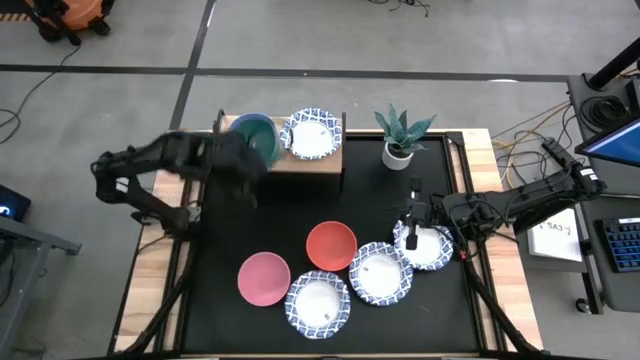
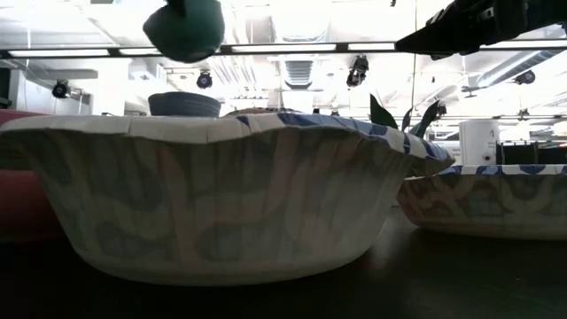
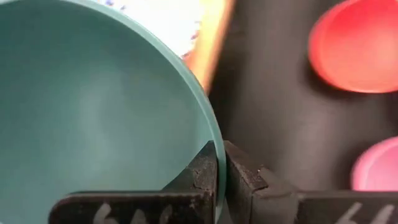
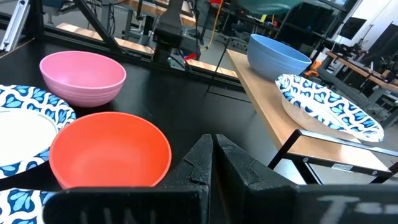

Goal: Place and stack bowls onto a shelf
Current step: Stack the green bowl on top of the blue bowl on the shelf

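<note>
**Black counter, green bowl held over the shelf**

Black covers the counter [image 1: 210,300] top, with bare wood along its edges and a grey floor around it. At its far side stands the shelf [image 1: 322,160], its light wooden top carrying a blue bowl [image 4: 278,55] and, beside it, a patterned bowl [image 1: 313,134].

The green bowl [image 1: 256,137] hangs tilted above the blue bowl, clear of it in the low view. The left end effector [image 3: 217,180] is clenched on the green bowl's rim, one finger inside and one outside.

Nearer the front of the counter lie the red bowl [image 1: 331,246] and the pink bowl [image 1: 264,278], with two more patterned bowls [image 1: 318,304] [image 1: 380,274] just beside them. A fourth patterned bowl [image 1: 423,246] lies toward the right edge, and the right end effector [image 1: 414,236] hovers over it with its fingers pressed together, holding nothing.

A potted plant [image 1: 400,135] stands on the counter just right of the shelf.
</note>
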